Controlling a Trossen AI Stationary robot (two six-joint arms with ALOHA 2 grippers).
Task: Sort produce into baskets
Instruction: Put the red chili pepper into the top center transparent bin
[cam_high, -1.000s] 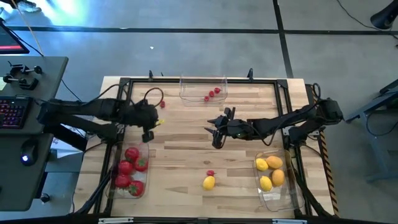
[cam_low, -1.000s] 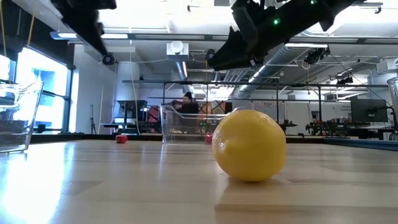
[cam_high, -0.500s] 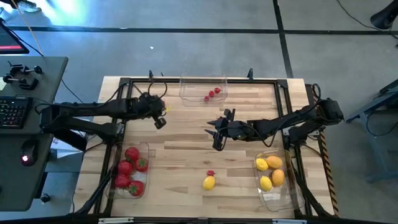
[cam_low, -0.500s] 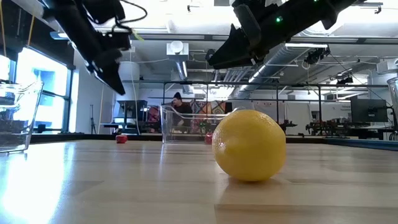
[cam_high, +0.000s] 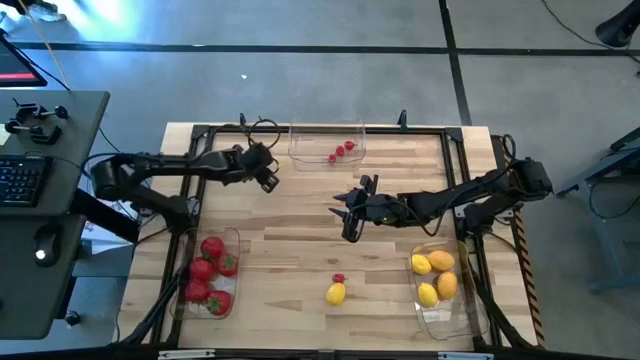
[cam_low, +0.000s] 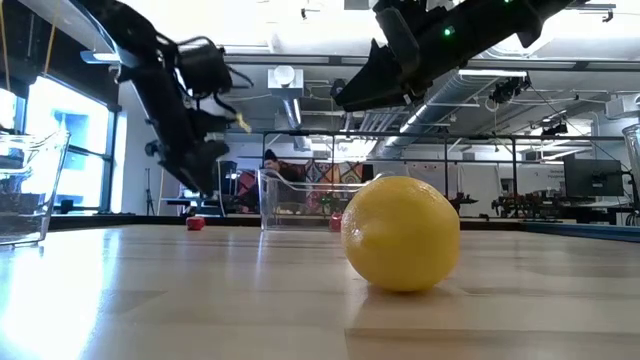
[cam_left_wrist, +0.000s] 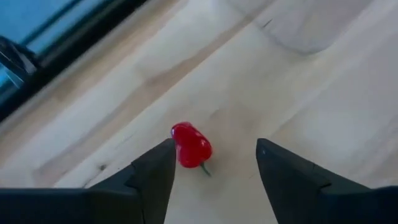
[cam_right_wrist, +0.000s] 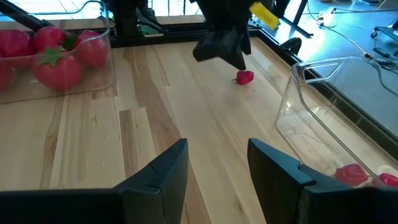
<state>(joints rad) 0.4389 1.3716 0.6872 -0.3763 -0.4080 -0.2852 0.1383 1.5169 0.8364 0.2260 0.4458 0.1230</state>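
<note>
Berry (cam_left_wrist: 191, 145) lies loose on the desk near its far-left corner, between the released fingers of the left claw (cam_left_wrist: 214, 165), which should descend straight before clenching gently.

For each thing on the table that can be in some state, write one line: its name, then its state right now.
Left gripper: open, over a loose red berry.
Right gripper: open, empty, mid-table.
Tomato bin: holds tomatoes.
Berry bin: holds three berries.
Lemon bin: holds lemons.
Loose lemon: on the table, unsorted.
Berry beside that lemon: unsorted.
</note>
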